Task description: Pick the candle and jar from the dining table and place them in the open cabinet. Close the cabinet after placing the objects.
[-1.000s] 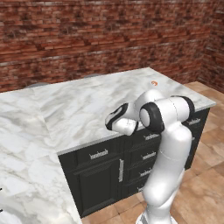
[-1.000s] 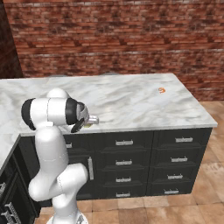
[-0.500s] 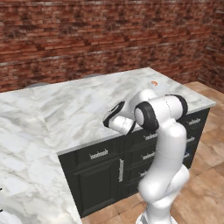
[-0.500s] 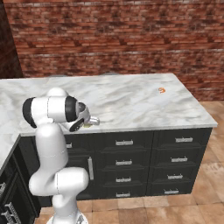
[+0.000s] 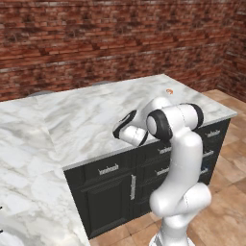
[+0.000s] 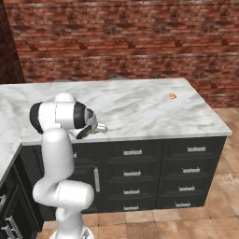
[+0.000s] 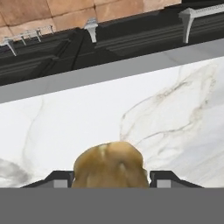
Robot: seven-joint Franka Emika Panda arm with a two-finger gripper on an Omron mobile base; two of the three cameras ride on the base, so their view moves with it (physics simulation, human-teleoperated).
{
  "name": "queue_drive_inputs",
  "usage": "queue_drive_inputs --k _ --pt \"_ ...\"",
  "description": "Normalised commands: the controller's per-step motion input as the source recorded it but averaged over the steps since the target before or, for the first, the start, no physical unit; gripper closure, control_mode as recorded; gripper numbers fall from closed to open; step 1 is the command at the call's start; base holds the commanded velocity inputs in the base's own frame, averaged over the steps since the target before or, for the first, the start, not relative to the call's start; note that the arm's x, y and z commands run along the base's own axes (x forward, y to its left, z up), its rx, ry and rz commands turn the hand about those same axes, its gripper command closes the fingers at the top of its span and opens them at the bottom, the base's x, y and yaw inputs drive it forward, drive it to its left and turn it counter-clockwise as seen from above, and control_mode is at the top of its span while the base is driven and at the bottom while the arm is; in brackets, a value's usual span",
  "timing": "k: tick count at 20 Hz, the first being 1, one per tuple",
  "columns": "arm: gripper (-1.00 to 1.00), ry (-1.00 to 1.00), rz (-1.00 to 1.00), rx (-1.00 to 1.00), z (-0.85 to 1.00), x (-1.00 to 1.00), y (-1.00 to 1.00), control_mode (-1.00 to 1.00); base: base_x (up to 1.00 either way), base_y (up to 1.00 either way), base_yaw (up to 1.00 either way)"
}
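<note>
In the left base view the white arm rises from the lower right and bends over the front edge of the dining table, a white-and-grey veined marble top above black drawer fronts with silver handles; the hand is low over the marble near that edge, and its fingers are hidden behind the wrist. A small orange item lies on the far right part of the top, well apart from the arm; what it is cannot be told. In the right base view the arm stands at the lower left, and the gripper points down just above the table's front edge, with a small tan thing at its tip. The red brick wall runs behind the table. In the hand view the two dark fingertips stand on either side of a rounded tan-yellow object, the candle, which sits on the marble between them; whether the fingers press on it cannot be told.
</note>
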Motion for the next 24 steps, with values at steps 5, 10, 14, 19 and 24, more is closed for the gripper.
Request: queue_drive_inputs --k 5,10,14,19,24 --pt "1.00 -0.04 0.03 0.00 0.16 -0.13 0.00 -1.00 0.00 0.00 0.00" --pt "1.00 -0.09 0.01 -0.03 0.52 -0.40 0.00 -1.00 0.00 0.00 0.00" --pt "1.00 -0.08 0.00 -0.06 0.53 -0.46 -0.03 -1.00 0.00 0.00 0.00" --pt "1.00 -0.05 0.00 -0.05 0.39 -0.48 -0.21 -1.00 0.00 0.00 0.00" --pt "1.00 -0.04 0.00 0.00 0.23 -0.54 -0.36 -1.00 0.00 0.00 0.00"
